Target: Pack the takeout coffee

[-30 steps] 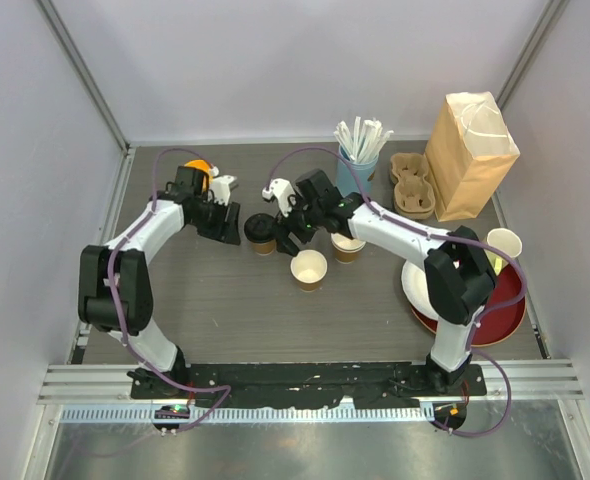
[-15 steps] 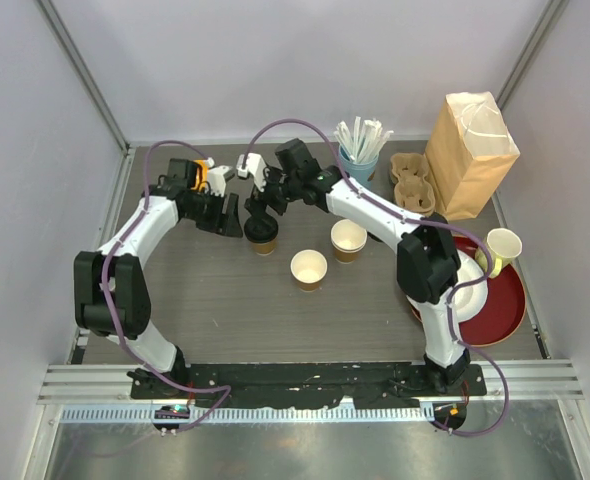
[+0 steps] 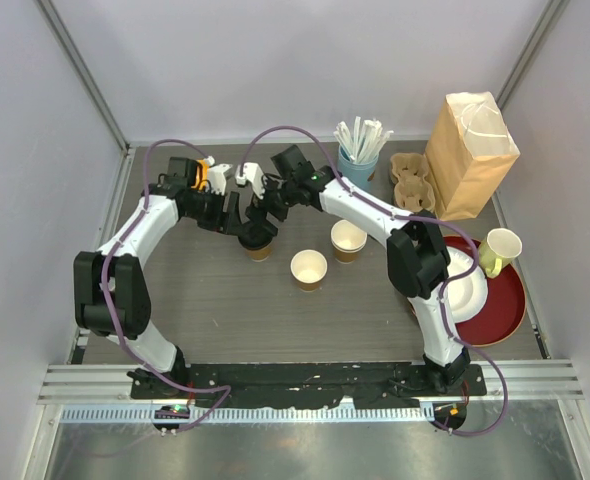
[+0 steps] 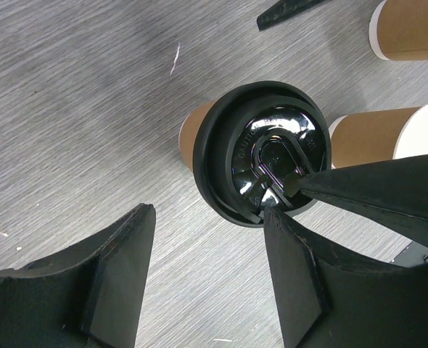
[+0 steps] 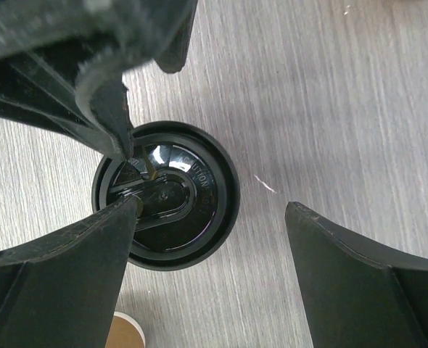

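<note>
The small kraft-brown paper cup with a round black plastic lid [image 4: 265, 148] stands upright on the grey wood-grain table [image 3: 205, 300], directly under the spot where my two pincers meet. My left pincer [image 4: 208, 216] has its jaws apart with nothing between them. The cup sits just past its fingertips, nearer the right-hand finger. My right pincer [image 5: 212, 209] is spread wide and grips nothing either. The lid lies below its gap, off toward one finger, and that finger's tip overlaps the rim.

In each wrist view, one finger of the other pincer reaches onto the lid's top. I take it that's why both crowd in so close: fingertips on top would seat the lid, while the open jaws leave the cup's wall free. I can't tell whether the lid is snapped down all round.

Back from my right pincer, toward my bases, stand one open kraft paper cup, white inside [image 3: 309, 268], and a nested stack of two open kraft cups [image 3: 348, 238], all lidless. Beyond that pincer's far side are the light-blue cup of white wrapped straws [image 3: 358, 158], the moulded pulp cup carrier [image 3: 412, 185] and the tall brown paper bag [image 3: 470, 150], grouped well apart from my pincers, probably as the packing end
</note>
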Robot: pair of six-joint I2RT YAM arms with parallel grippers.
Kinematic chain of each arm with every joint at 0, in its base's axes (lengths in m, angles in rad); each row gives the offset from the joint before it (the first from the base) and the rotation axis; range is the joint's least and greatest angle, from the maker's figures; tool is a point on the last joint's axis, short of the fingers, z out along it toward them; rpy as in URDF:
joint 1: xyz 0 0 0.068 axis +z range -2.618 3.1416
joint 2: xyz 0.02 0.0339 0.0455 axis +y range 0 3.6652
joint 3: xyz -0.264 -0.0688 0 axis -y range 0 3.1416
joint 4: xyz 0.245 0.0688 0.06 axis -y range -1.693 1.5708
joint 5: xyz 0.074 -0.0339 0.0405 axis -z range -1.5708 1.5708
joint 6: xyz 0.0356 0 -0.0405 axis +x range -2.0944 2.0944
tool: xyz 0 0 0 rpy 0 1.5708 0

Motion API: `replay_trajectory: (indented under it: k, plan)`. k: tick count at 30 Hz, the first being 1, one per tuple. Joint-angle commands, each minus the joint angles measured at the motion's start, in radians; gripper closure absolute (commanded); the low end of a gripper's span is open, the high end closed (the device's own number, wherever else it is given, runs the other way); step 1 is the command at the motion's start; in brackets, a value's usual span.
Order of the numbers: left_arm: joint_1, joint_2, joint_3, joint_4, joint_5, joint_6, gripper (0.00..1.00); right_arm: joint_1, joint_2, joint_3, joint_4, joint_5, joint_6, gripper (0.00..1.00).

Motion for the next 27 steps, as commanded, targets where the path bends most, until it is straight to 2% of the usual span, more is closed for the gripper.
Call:
replay_trajectory:
  k: [1,6,7,10,13,18,27]
  plan:
    - [0.006,-0.010,0.040,0.009,0.024,-0.017,0.35,-0.009,-0.011,0.087,0.002,0.005,0.035,0.11]
    - [0.006,-0.008,0.041,0.014,0.027,-0.018,0.38,-0.010,-0.076,0.055,-0.007,-0.099,-0.033,0.12]
    - [0.006,-0.002,0.041,0.019,0.029,-0.017,0.40,-0.009,-0.083,0.043,-0.020,-0.171,-0.110,0.12]
    - [0.005,0.013,0.044,0.031,0.035,-0.024,0.48,-0.010,-0.099,0.019,-0.114,-0.242,-0.290,0.12]
    - [0.005,0.048,0.060,0.032,0.067,-0.027,0.56,-0.010,-0.059,0.062,-0.223,-0.235,-0.355,0.12]
    - [0.001,0.082,0.078,0.040,0.087,-0.021,0.59,-0.010,0.041,0.238,-0.404,-0.193,-0.422,0.13]
    - [-0.020,0.127,0.124,0.054,0.075,-0.001,0.61,-0.012,0.082,0.276,-0.438,-0.172,-0.459,0.13]
